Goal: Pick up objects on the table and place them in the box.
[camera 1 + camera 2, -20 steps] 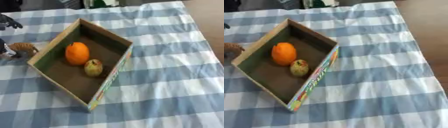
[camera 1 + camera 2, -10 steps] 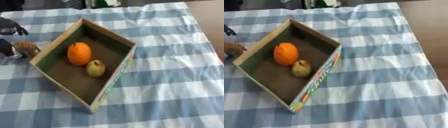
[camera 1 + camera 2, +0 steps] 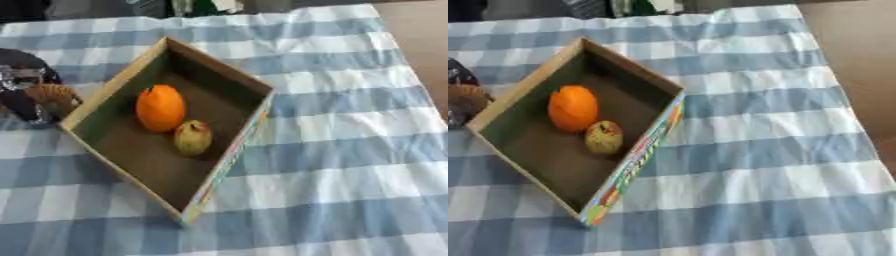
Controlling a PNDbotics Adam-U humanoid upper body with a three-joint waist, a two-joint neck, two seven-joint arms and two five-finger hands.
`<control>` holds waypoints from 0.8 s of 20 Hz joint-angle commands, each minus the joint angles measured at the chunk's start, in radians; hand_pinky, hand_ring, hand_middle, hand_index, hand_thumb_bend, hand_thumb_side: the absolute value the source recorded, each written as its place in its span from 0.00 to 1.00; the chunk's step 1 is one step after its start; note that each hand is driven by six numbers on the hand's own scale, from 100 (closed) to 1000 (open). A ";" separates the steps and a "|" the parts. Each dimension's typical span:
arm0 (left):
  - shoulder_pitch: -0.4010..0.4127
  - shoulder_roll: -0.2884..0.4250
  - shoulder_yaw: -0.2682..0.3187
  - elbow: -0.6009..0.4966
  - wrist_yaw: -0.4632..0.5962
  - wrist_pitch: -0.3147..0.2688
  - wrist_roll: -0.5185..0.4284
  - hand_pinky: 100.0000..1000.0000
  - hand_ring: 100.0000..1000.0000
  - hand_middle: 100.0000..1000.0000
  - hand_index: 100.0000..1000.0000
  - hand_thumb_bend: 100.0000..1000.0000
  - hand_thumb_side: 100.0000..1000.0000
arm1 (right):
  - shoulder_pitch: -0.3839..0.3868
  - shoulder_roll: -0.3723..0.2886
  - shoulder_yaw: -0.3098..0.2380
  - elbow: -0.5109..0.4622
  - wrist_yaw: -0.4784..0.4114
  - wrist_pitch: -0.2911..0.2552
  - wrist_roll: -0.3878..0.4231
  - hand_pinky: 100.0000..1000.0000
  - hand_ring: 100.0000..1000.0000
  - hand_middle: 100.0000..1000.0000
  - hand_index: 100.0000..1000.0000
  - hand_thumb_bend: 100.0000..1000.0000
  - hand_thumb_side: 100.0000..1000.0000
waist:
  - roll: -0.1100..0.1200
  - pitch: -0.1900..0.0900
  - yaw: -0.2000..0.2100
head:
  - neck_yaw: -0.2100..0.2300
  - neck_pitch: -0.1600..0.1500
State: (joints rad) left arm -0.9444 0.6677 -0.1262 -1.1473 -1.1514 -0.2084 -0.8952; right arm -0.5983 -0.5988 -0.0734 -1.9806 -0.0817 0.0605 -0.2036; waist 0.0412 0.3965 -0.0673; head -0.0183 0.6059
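I see a table (image 3: 350, 150) covered with a blue and white checked cloth (image 3: 332, 210) that reaches almost to its right edge, where a strip of bare brown top shows. An open cardboard box (image 3: 223, 170) sits on the cloth, turned cornerwise, left of the middle. Just beside its left wall I see a small brown thing (image 3: 54, 95), which I cannot make out.

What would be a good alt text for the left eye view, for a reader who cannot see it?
An open cardboard box sits askew on a blue and white checked tablecloth, holding an orange and a smaller yellow-green fruit. At the left edge, the robot's black left hand is closed around a small brown object just outside the box.
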 commanded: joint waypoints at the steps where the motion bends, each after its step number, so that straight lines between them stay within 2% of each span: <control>1: -0.014 0.020 0.012 -0.003 -0.010 -0.010 -0.012 0.63 0.76 0.67 0.80 0.13 0.15 | -0.010 -0.012 -0.012 -0.019 -0.010 -0.001 0.002 0.71 0.86 0.59 0.80 0.00 0.55 | -0.003 -0.019 0.000 | 0.005 -0.012; 4: -0.014 0.017 0.014 -0.012 0.003 -0.004 -0.012 0.59 0.72 0.61 0.74 0.00 0.07 | -0.008 -0.012 -0.012 -0.019 -0.010 0.001 0.003 0.71 0.86 0.59 0.80 0.00 0.55 | -0.004 -0.019 0.001 | 0.006 -0.012; 7: -0.015 0.016 0.015 -0.035 0.030 0.012 -0.012 0.56 0.69 0.56 0.70 0.00 0.09 | -0.006 -0.011 -0.013 -0.019 -0.008 0.004 0.005 0.71 0.87 0.59 0.80 0.00 0.55 | -0.004 -0.020 0.001 | 0.006 -0.011; 9: -0.017 0.014 0.018 -0.053 0.047 0.030 -0.012 0.52 0.66 0.53 0.67 0.00 0.17 | -0.006 -0.009 -0.013 -0.019 -0.008 0.006 0.007 0.72 0.87 0.59 0.80 0.00 0.55 | -0.004 -0.021 0.002 | 0.006 -0.010; 15: -0.023 0.016 0.019 -0.085 0.080 0.081 -0.012 0.43 0.58 0.47 0.60 0.00 0.18 | -0.003 -0.008 -0.014 -0.019 -0.005 0.010 0.011 0.72 0.87 0.59 0.81 0.00 0.54 | -0.004 -0.026 0.003 | 0.004 -0.008; 16: -0.025 0.017 0.021 -0.094 0.079 0.088 -0.011 0.42 0.56 0.45 0.55 0.00 0.20 | -0.003 -0.007 -0.014 -0.019 -0.005 0.011 0.011 0.72 0.87 0.59 0.80 0.00 0.55 | -0.004 -0.027 0.003 | 0.004 -0.007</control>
State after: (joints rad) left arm -0.9443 0.6596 -0.1199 -1.2165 -1.0815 -0.1315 -0.9073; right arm -0.5925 -0.5929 -0.0741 -1.9806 -0.0828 0.0706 -0.1935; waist 0.0402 0.3977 -0.0663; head -0.0138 0.6048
